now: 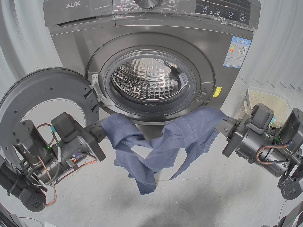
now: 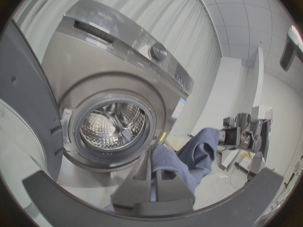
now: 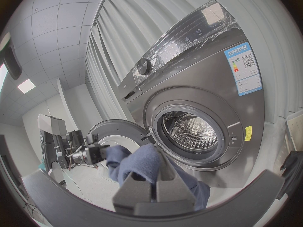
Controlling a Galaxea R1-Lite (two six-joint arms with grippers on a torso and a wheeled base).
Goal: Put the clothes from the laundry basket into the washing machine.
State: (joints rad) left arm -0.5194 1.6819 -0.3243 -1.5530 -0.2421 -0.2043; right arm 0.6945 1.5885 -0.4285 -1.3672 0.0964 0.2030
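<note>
Dark grey metallic washing machine (image 1: 72,44); drum (image 1: 145,85) shiny silver w/ dotted hole pattern. Dark grey door (image 1: 41,85). Plain dusty-blue garment (image 1: 189,126). Cream laundry basket (image 1: 271,100), fine perforations. Blue/white label (image 1: 236,52), yellow sticker (image 1: 217,92). Pale grey curtain (image 1: 277,48), vert. pleats.

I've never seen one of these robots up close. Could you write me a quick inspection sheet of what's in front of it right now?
Surface: smooth pale grey floor.
Job's things: washing machine with its door swung open to the robot's left; no clothes seen in the drum; blue garment hangs between the two grippers, sagging in front of the opening; laundry basket on the floor at the robot's right.
Clutter: nothing seen.
Grippers: left gripper and right gripper are each shut on an end of the blue garment.
Cables: orange cables loop along both wrists, apart from the garment.
Surroundings: pale curtain behind the machine.
</note>
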